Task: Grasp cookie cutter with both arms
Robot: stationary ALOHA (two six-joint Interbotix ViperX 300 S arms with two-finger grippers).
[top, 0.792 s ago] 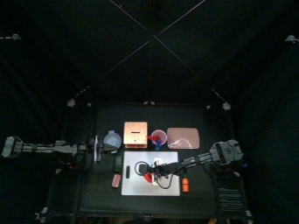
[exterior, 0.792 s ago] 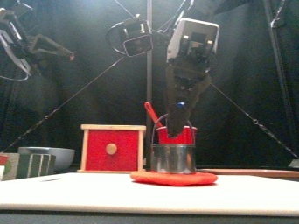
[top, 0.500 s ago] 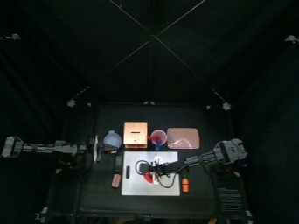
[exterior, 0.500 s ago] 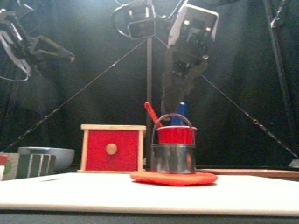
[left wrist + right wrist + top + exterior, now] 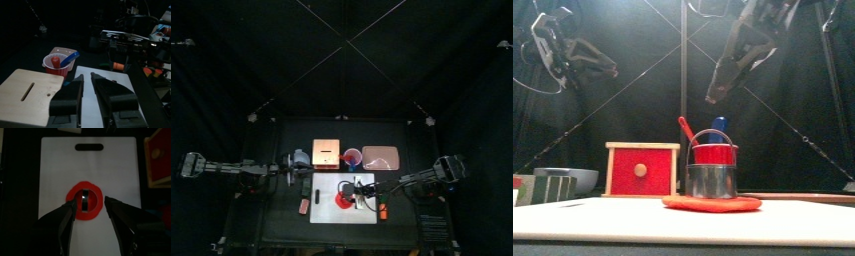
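Flat on the white sheet [image 5: 60,168], red dough under a round metal cookie cutter [image 5: 85,201]; both arms' jaws apart, empty.

A robotics lab is being shown: a small black desk [image 5: 271,215] is being enclosed by black curtains [image 5: 225,60], with two black arms [image 5: 231,168] being held over it and overhead support struts [image 5: 342,40] crossing.

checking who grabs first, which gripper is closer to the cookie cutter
Right. The right gripper hovers directly above the cookie cutter on the white sheet. The left gripper sits off the sheet's far side.
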